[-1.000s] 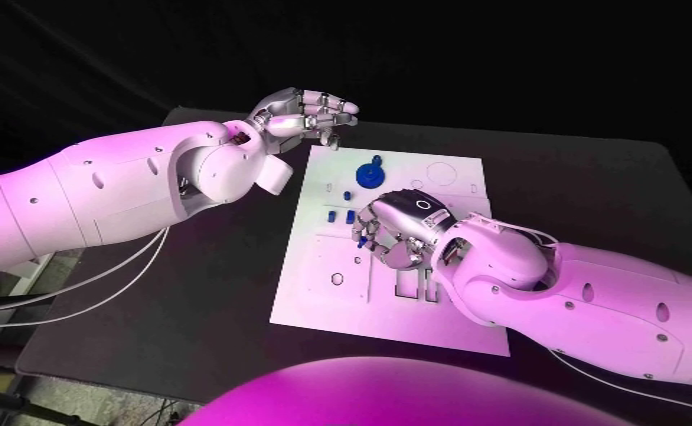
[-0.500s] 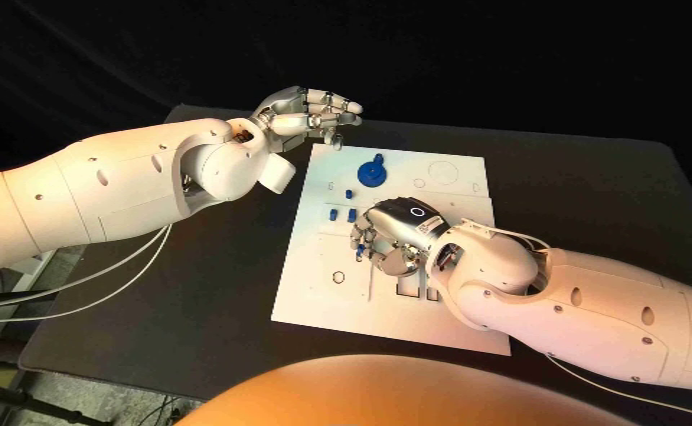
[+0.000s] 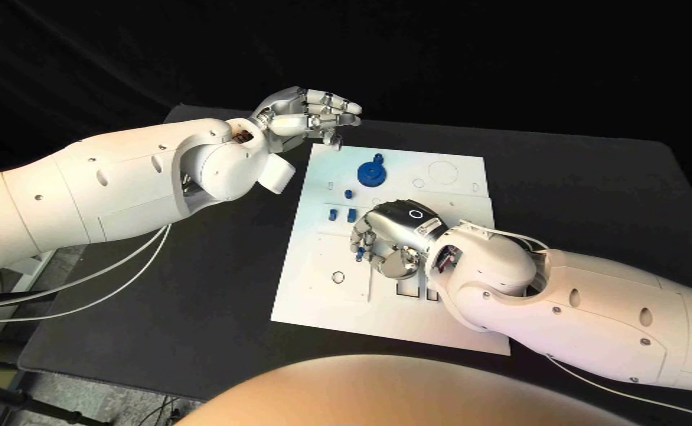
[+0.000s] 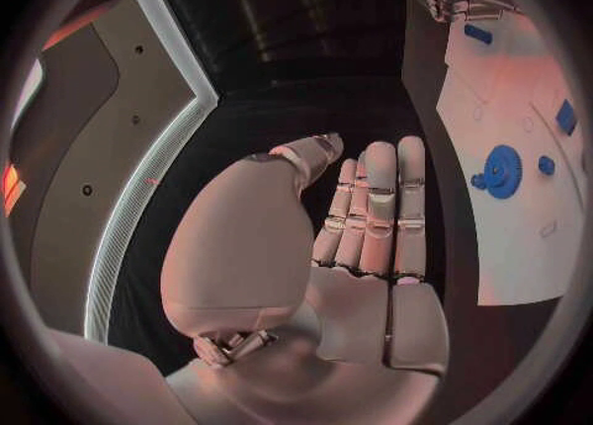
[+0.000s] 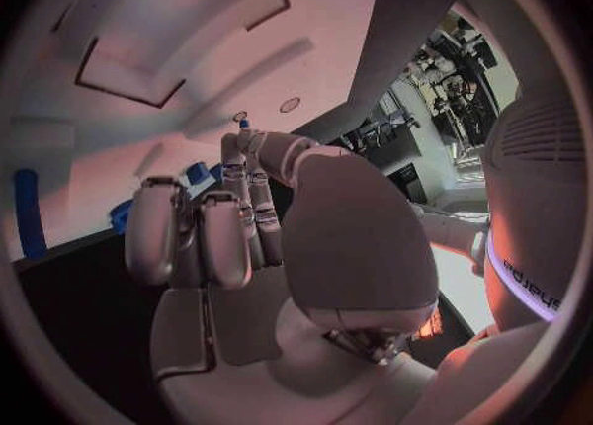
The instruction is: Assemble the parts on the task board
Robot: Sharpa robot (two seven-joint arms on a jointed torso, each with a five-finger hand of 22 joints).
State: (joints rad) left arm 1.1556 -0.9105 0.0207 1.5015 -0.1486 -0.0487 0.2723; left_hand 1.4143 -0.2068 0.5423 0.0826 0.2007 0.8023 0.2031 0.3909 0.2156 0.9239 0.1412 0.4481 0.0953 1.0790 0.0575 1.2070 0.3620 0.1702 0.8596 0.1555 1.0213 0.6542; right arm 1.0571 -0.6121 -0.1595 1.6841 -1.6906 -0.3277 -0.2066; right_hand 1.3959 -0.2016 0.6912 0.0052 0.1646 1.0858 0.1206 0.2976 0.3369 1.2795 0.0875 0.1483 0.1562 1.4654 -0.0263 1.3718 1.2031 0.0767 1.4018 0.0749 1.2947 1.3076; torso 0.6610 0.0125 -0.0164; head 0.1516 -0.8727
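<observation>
The task board [image 3: 433,171], a white plate, is seen lying flat in the middle of the black desk [image 3: 577,186]. The right hand [image 3: 389,236] is held low over the board's middle, palm down; in the right wrist view its fingers [image 5: 204,232] are seen bent down together toward the board, with a small blue part [image 5: 198,173] showing just past the fingertips. That part looks pinched between the fingertips.

The left hand [image 3: 306,114] is held above the desk just beyond the board's far left corner. In the left wrist view its fingers [image 4: 377,212] are seen close together side by side with the thumb apart, and nothing is held in them.

A round blue gear-like part [image 3: 371,174] is seen on the far half of the board, with a smaller blue piece just beyond it. 2 small blue parts [image 3: 339,214] lie side by side just to the left of the right hand. Cut-out slots [image 3: 411,291] are seen in the board's near half, partly covered by the right arm
</observation>
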